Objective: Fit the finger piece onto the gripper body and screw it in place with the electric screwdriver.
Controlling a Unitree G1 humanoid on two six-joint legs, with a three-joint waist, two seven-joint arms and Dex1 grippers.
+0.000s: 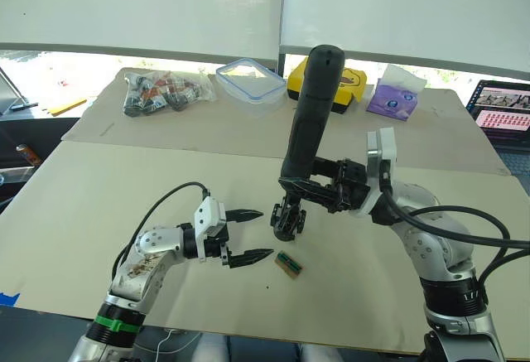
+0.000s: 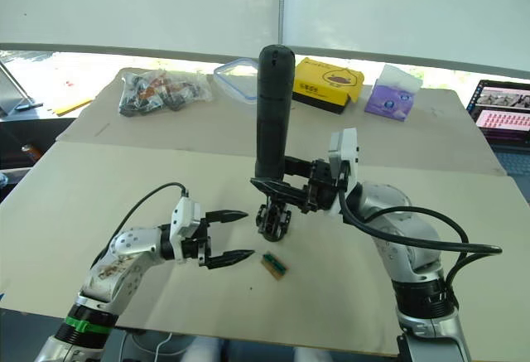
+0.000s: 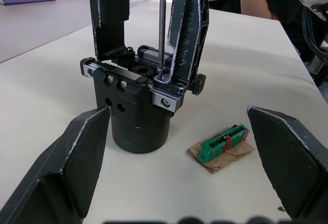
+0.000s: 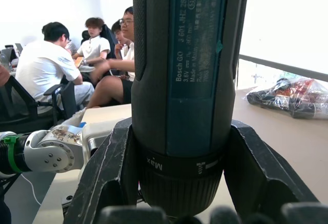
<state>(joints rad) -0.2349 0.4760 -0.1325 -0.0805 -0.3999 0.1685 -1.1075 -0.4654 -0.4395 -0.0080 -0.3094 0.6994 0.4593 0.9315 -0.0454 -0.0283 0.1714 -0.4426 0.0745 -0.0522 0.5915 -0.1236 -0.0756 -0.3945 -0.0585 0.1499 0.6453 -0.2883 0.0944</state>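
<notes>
While beside gripper body (image 1: 287, 219), green-and-brown block (image 1: 289, 264), fingers (image 1: 248, 235) apart.

electric screwdriver (image 4: 187, 80) clamped in right gripper (image 4: 184, 183)

**Right claw gripping, left claw gaping**

The right arm is reaching in from the right, elbow bent, its claw (image 1: 308, 186) clamping both black fingers around the long dark cylindrical electric screwdriver (image 1: 310, 113), holding it upright. The left arm is lying low and extended forward, its claw (image 1: 252, 234) pointing right with fingers spread wide, holding nothing.
</notes>
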